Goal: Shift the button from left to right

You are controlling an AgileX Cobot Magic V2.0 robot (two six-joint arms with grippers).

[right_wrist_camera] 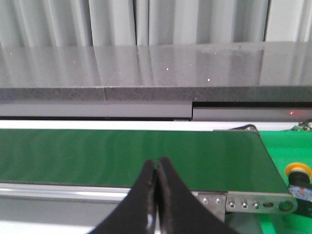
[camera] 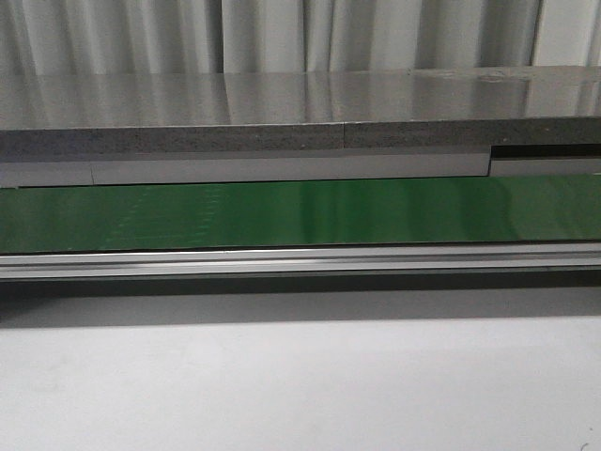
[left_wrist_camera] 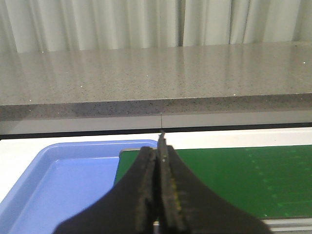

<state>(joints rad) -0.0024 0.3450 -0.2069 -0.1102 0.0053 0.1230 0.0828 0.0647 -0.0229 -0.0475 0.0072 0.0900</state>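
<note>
The button (right_wrist_camera: 297, 170) shows only in the right wrist view, at the far right edge of the picture, just past the end of the green belt (right_wrist_camera: 126, 153) and beyond the metal end bracket (right_wrist_camera: 258, 204) of the conveyor; it sits on a green surface there, its round yellow cap up and a dark body with small blue and red marks below it, partly cut off by the frame. The front view shows no button and neither arm. The left gripper (left_wrist_camera: 160, 146) has its dark fingers pressed together with nothing between them, pointing level in front of the left part of the belt, just right of the edge of a blue tray (left_wrist_camera: 73, 170). The right gripper (right_wrist_camera: 157, 168) is likewise closed and empty, poised over the near rail of the belt, well apart from the button. By its look the button is probably light, hard and rigid, so a firm pinch should not harm it; the domed cap seems smooth and likely to slip or depress, so the blocky body with its flat sides looks like the better place to grip. The jaws would first need to open wide enough to straddle that body.
</note>
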